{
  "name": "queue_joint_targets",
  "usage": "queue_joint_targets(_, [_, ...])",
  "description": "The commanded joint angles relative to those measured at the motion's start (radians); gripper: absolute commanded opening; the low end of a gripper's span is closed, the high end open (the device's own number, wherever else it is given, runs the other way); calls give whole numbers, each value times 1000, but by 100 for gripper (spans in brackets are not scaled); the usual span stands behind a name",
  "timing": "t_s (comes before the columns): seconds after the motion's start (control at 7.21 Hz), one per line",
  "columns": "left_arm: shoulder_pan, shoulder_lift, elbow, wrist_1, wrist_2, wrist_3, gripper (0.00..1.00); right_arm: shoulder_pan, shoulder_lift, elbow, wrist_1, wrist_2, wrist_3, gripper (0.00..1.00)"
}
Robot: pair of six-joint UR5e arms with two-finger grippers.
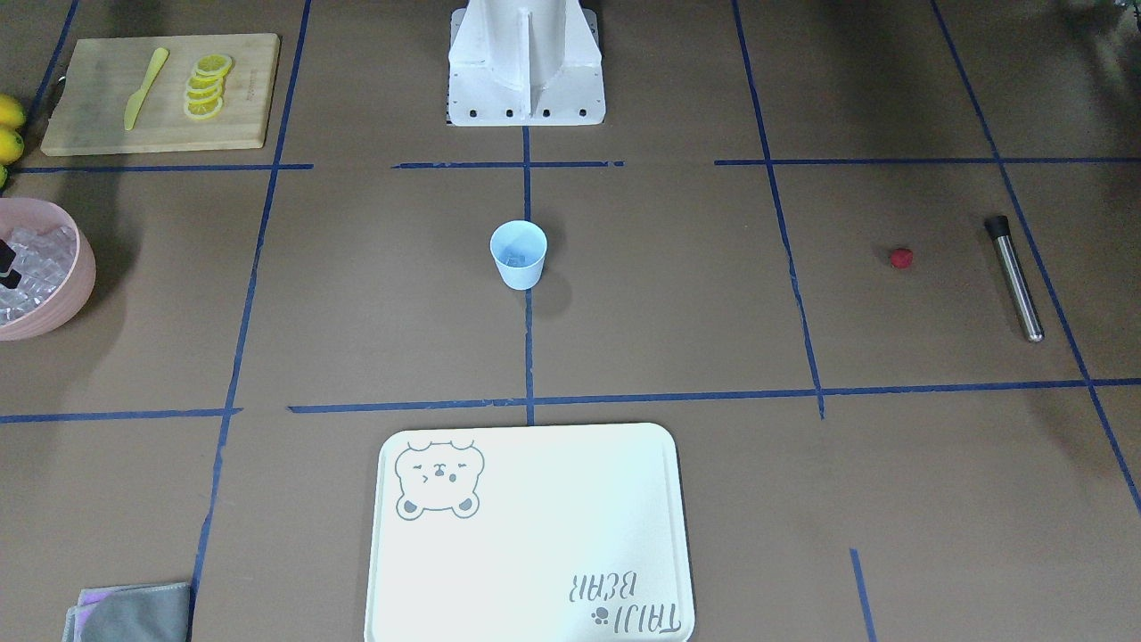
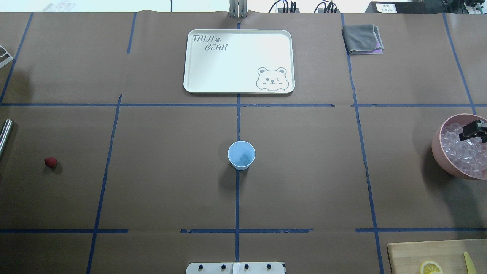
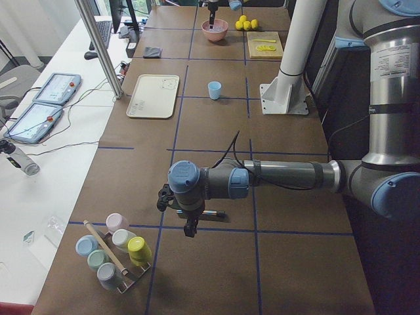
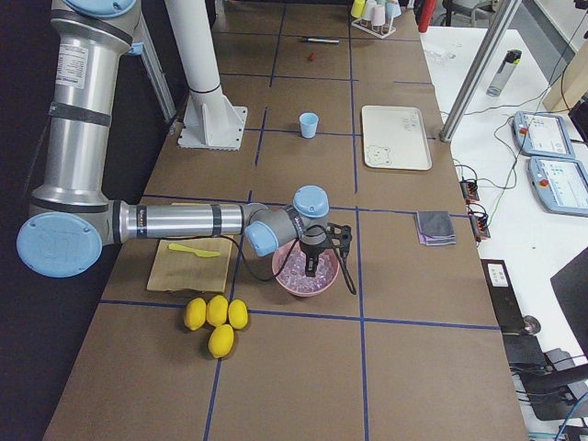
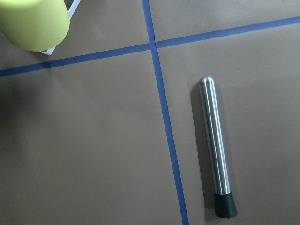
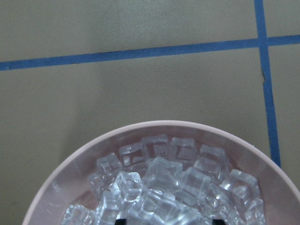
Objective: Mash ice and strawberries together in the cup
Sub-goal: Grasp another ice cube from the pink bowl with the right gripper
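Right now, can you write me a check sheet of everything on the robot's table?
Surface: brown table with blue tape lines.
Job's things: cup upright at the centre; strawberry on the table, well apart from it; ice heaped in the pink bowl; steel muddler lying flat.
Clutter: bear tray; grey cloth; wooden board with lemon slices and a yellow knife; whole lemons; rack of pastel cups.
Grippers: right gripper open, tips down at the ice; left gripper above the muddler, open or shut cannot tell.
Cables: a black cable loops at the right wrist.
Surroundings: side bench with control tablets; no people seen.
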Motion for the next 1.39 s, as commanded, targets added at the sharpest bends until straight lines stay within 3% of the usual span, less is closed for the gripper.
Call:
queue_joint_targets(0.0, [0,0,0,0,0,0,100,-1,-9,0,1,-1,-8,65])
queue_joint_targets(0.14, [0,0,-2,0,0,0,100,0,-18,1,1,-1,-10,59])
queue_joint_targets(0.42, [0,0,-3,0,0,0,100,1,-21,0,1,-3,-77,29])
queue_joint_targets(0.69, [0,0,-2,0,0,0,100,2,-24,8,1,2,-91,13])
queue_joint_targets(1.25, [0,0,-2,0,0,0,100,43,-7,127,-75,11,-91,10])
